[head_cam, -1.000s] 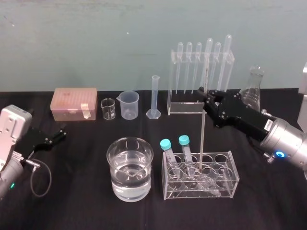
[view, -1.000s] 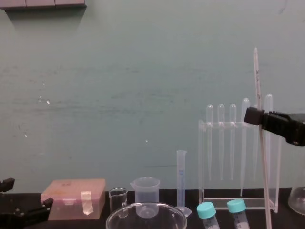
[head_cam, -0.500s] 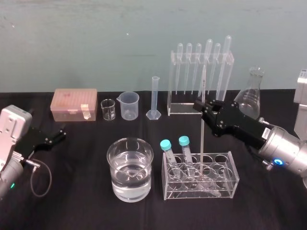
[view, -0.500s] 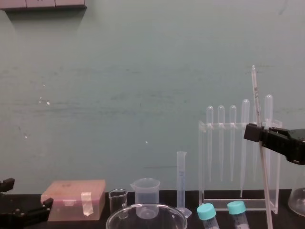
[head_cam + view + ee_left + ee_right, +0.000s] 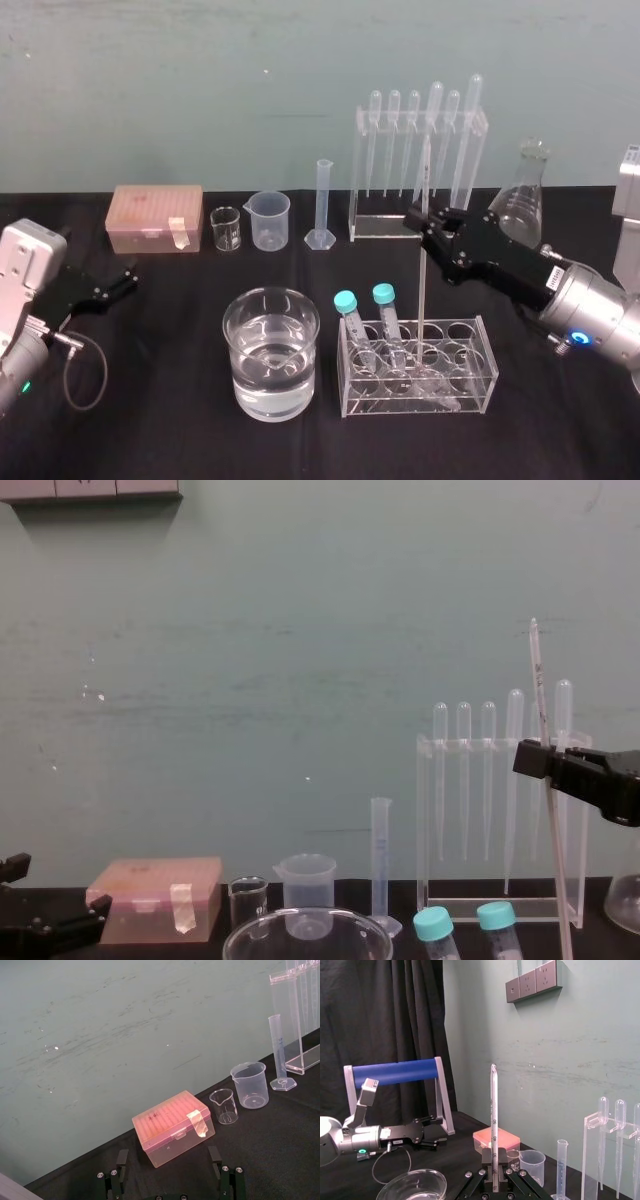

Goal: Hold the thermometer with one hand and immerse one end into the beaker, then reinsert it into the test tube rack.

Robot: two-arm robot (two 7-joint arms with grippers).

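Descent of the thermometer (image 5: 421,290) is the change on record. A second ago its top stood well higher against the wall in the chest view, and over the last half second it barely moves. The right gripper (image 5: 422,218) is clamped on the rod about midway up, above the right half of the desk. It holds the rod near upright with a slight lean.

The rod's lower end reaches down among the holes of the test tube rack (image 5: 487,350), which stands toward the desk's front edge, right of centre. Two blue-capped tubes (image 5: 385,300) sit in the rack just left of the rod. Whether the tip touches the rack's base cannot be told. The beaker (image 5: 270,350), holding water, stands just left of the rack and apart from the rod.

Judgement: reinsertion is nearly finished; release and withdrawal remain. The left gripper (image 5: 122,282) rests at the desk's left edge, fingers spread wide and empty.
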